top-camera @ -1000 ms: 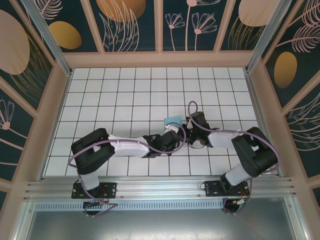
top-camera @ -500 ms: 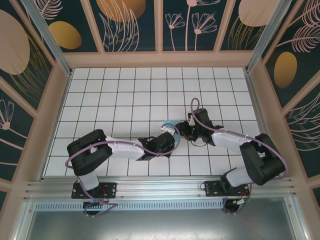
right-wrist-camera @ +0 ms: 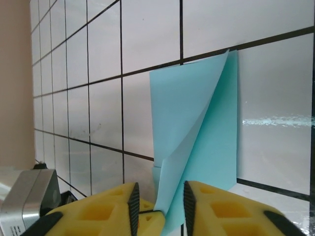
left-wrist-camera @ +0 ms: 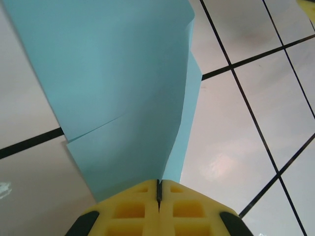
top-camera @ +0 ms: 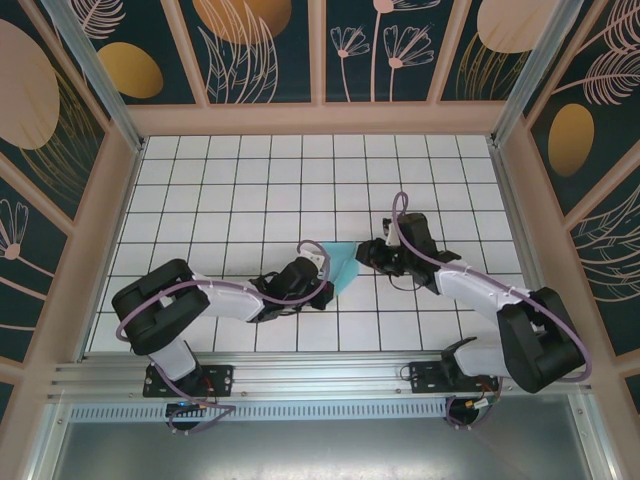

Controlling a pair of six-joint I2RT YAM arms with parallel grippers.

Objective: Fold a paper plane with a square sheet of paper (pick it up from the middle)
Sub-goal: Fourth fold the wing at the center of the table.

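Blue paper (top-camera: 343, 266) sits part-folded at mid-frame on the worktop (top-camera: 230, 200). Left gripper (left-wrist-camera: 158, 189) is clamped on one edge, likely to anchor the sheet. Right gripper (right-wrist-camera: 160, 196) has its jaws apart above the paper with nothing between them, probably placed to take it and fold it over.

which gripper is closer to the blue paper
Left. The left gripper is clamped shut on the blue paper; the right gripper is raised above it with its jaws parted.

Count: 1 folded light-blue paper sheet (top-camera: 341, 266); 2 arms, left arm (top-camera: 225, 298) and right arm (top-camera: 470, 288); 4 yellow fingers (left-wrist-camera: 184, 216); 1 white-tiled worktop (top-camera: 220, 190).
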